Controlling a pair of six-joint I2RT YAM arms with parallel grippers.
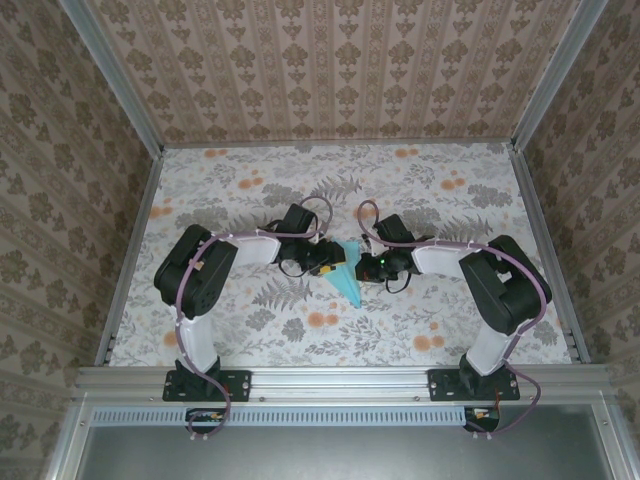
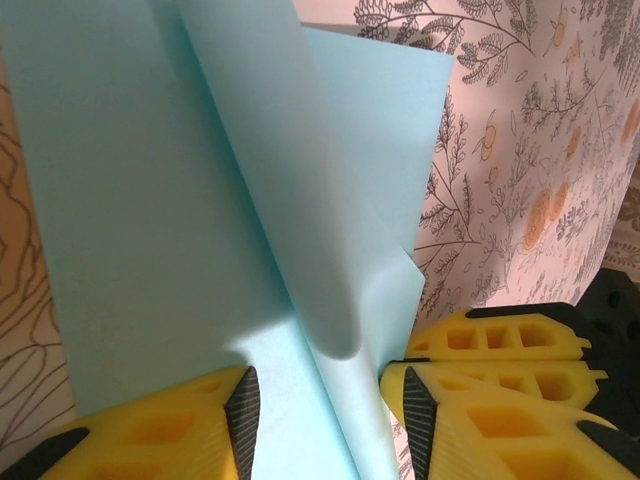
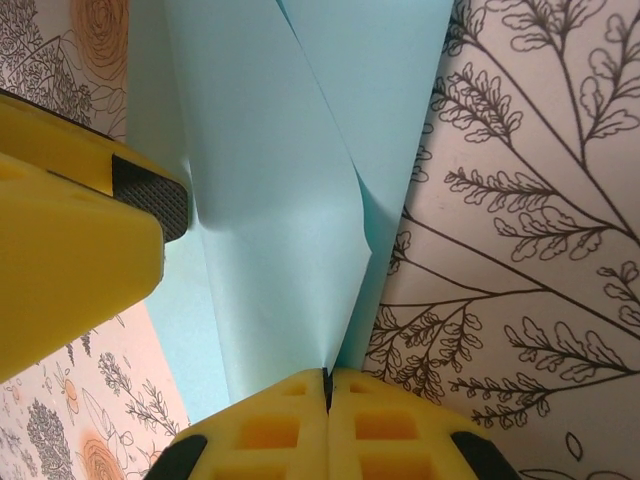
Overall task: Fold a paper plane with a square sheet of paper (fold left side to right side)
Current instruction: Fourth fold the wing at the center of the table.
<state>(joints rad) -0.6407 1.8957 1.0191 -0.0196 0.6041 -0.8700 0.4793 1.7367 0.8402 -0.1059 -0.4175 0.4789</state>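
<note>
Seen from above, the left gripper [image 1: 328, 264] and the right gripper [image 1: 368, 268] meet tip to tip over the flowered table [image 1: 250, 190]. The paper [image 1: 347, 283] lies between and just below their jaws, and its pointed end aims at the arm bases. That view is too small to show either grip. The left wrist camera shows the left jaws apart, with a curling flap of paper [image 2: 300, 200] rising through the gap close to the right-hand pad [image 2: 416, 420]. The right wrist camera shows the right jaws pressed together, clamped on a fold of the paper [image 3: 270, 200] right at their tips. One left finger [image 3: 70, 250] sits beside the sheet.
</note>
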